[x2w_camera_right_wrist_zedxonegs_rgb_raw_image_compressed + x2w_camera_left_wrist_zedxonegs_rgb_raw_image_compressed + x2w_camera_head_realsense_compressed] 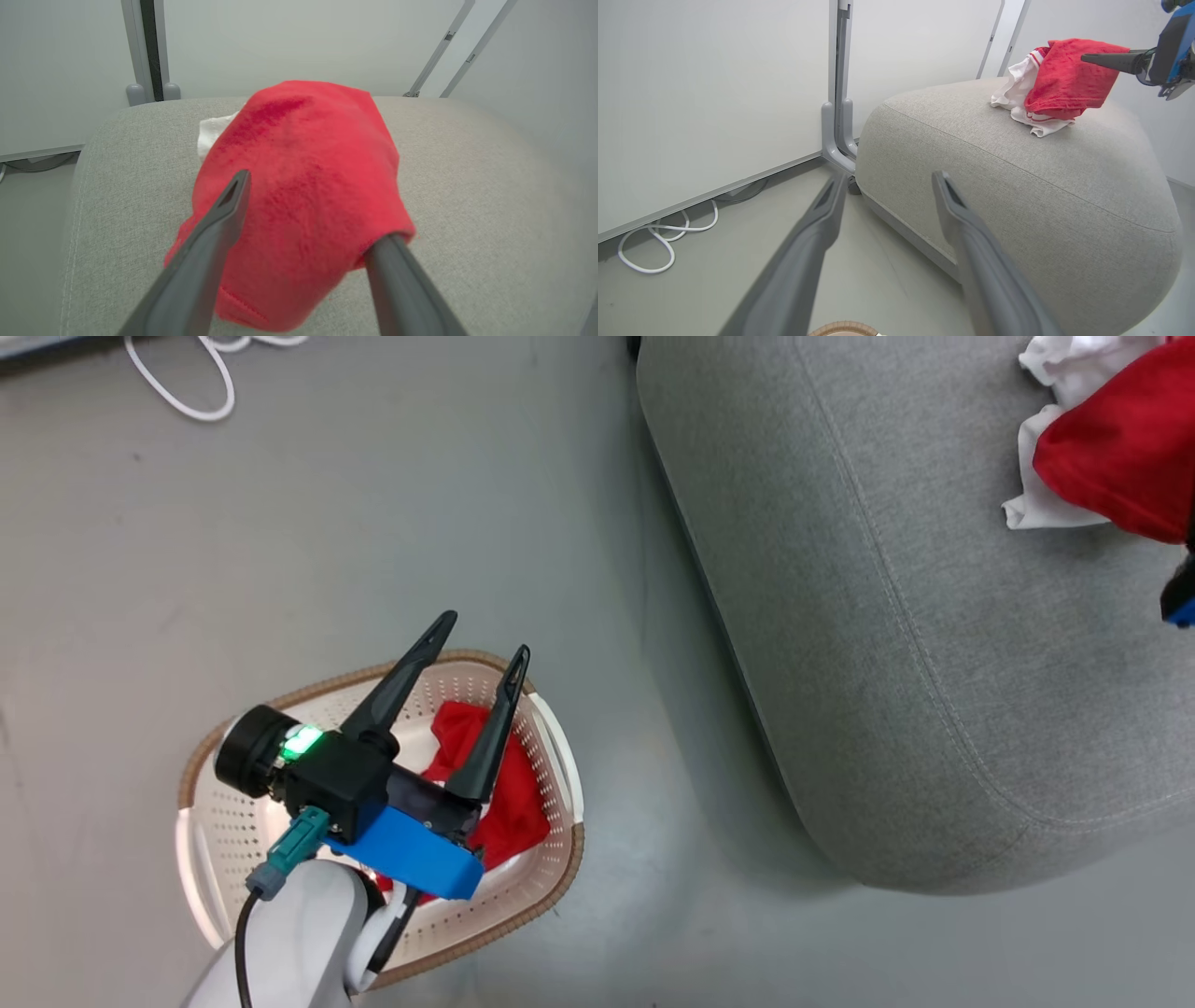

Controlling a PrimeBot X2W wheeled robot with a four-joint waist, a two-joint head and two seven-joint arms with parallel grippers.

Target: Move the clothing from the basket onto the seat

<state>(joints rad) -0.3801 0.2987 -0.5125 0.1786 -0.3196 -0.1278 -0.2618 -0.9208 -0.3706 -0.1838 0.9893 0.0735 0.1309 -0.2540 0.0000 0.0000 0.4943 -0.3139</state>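
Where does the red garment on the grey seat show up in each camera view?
Head view: red garment, top right corner.
Left wrist view: red garment, upper right, atop the seat.
Right wrist view: red garment, centre of the frame.
Shared landmark: the seat beneath it.

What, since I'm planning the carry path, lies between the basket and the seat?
Bare grey floor lies between the basket and the seat, as the head view shows.

A smooth grey-green floor (373, 523) is spreading under even light. White wall panels (714, 93) are meeting at a grey upright post (838, 93), and a white cable (210, 418) is lying looped along their base.
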